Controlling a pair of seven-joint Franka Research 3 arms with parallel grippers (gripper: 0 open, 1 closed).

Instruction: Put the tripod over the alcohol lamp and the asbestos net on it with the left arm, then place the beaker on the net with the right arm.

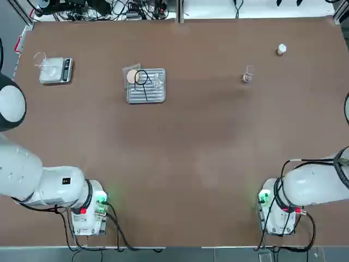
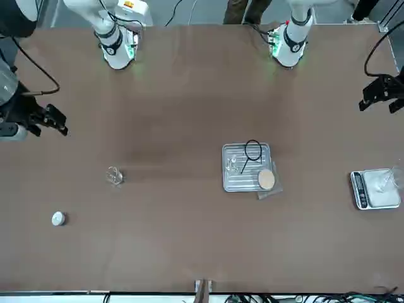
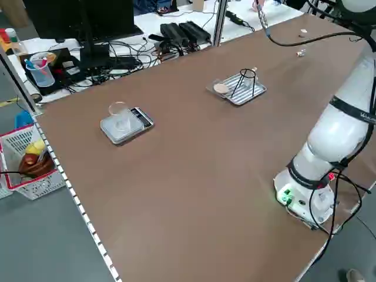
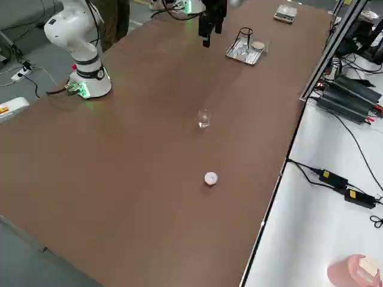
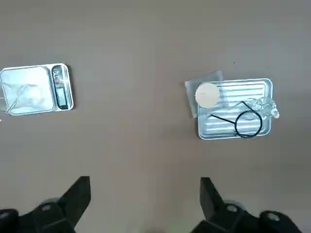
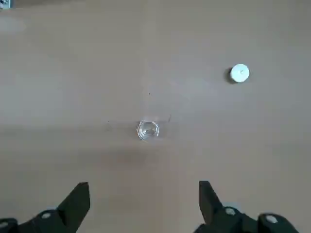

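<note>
On the brown table stand one ribbed tray (image 1: pixel 146 97) holding one tripod (image 1: pixel 141 83) and one glass lamp (image 5: pixel 266 107), one mesh net with a pale disc (image 5: pixel 207 95) at its edge, one scale (image 1: pixel 55 70) bearing one glass vessel (image 3: pixel 119 110) far left, and, far right, one beaker (image 1: pixel 248 75) and one white bottle (image 1: pixel 281 49).

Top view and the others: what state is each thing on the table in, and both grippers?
Thin black wire tripod: upright on ribbed silver tray
Clear glass alcohol lamp: on tray
Pinkish-centred mesh net: flat, uncovered
Small clear glass beaker: not held
Small white bottle: not held
Left gripper: open
Right gripper: open
</note>
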